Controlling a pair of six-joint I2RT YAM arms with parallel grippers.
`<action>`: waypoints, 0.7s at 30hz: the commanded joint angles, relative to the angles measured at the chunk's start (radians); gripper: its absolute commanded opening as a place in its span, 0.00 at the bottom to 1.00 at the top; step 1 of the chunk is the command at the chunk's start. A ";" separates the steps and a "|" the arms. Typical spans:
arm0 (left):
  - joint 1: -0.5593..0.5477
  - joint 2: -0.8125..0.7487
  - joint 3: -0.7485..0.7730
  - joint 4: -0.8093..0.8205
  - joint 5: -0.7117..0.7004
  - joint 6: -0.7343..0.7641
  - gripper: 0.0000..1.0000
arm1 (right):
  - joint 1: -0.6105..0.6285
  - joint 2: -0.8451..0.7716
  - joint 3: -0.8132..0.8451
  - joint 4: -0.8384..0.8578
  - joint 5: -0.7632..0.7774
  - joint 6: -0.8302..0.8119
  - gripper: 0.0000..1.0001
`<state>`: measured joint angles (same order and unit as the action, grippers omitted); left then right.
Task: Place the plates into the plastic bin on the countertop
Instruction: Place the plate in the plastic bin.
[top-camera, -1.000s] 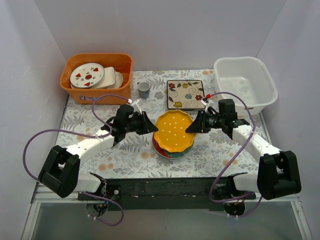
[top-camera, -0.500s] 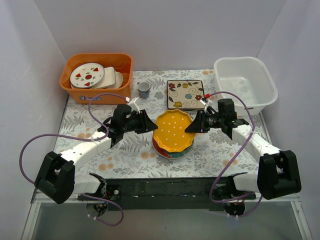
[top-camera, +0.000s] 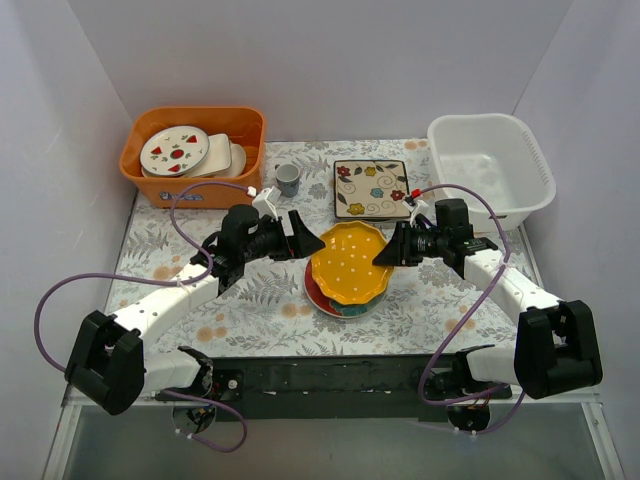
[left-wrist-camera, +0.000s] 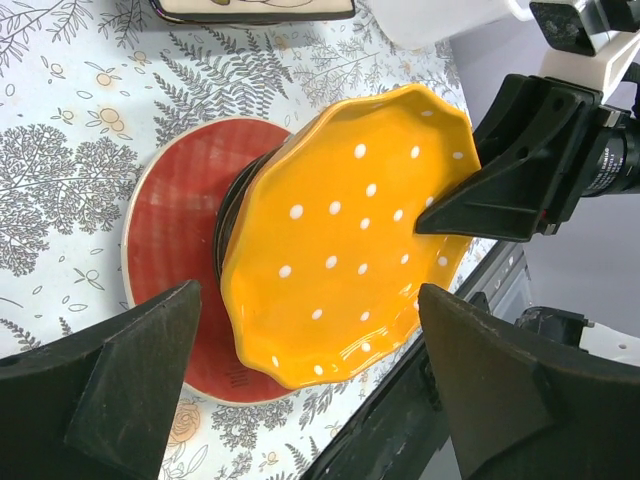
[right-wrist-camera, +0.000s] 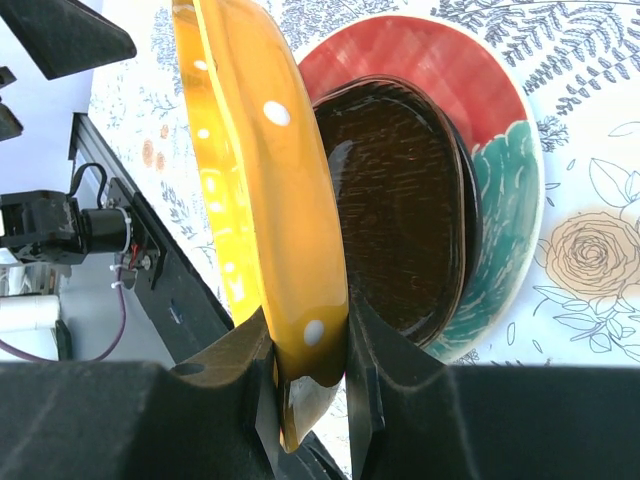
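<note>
From the top camera, the only writing I find is a small label on the front of the orange bin (top-camera: 195, 150) at the table's (top-camera: 250, 300) far left corner, too small for me to read. My right end effector (top-camera: 383, 255) is clamped on the right rim of the yellow plate (top-camera: 348, 262), which sits tilted over the stack near the middle of the near half of the table. My left end effector (top-camera: 300, 238) has its fingers spread wide just beside the plate's left rim. The white bin (top-camera: 490, 165) stands at the far right corner, with the square floral plate (top-camera: 372, 188) and a cup (top-camera: 288, 178) along the far edge.

On the left wrist camera, the left end effector (left-wrist-camera: 308, 292) is wide apart and touches nothing. The yellow plate (left-wrist-camera: 340, 240) overlaps the dark plate (left-wrist-camera: 232, 215) and the red-and-teal plate (left-wrist-camera: 175, 220).

On the right wrist camera, the right end effector (right-wrist-camera: 305, 370) pinches the yellow plate (right-wrist-camera: 260, 170) by its rim, with the dark plate (right-wrist-camera: 400, 200) and the red-and-teal plate (right-wrist-camera: 500, 170) lying behind it.
</note>
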<state>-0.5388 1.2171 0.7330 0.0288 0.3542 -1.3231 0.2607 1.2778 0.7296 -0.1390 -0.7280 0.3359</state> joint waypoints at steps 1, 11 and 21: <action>-0.003 -0.034 0.023 -0.009 -0.026 0.031 0.98 | 0.002 -0.026 0.060 0.061 -0.071 0.014 0.01; -0.003 -0.067 0.023 -0.063 -0.106 0.081 0.98 | 0.002 -0.011 0.099 0.035 -0.048 0.009 0.01; -0.001 -0.091 0.014 -0.104 -0.159 0.120 0.98 | 0.003 0.031 0.189 -0.011 0.002 -0.003 0.01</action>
<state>-0.5388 1.1763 0.7330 -0.0498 0.2344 -1.2427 0.2623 1.3094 0.8165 -0.2024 -0.6708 0.3229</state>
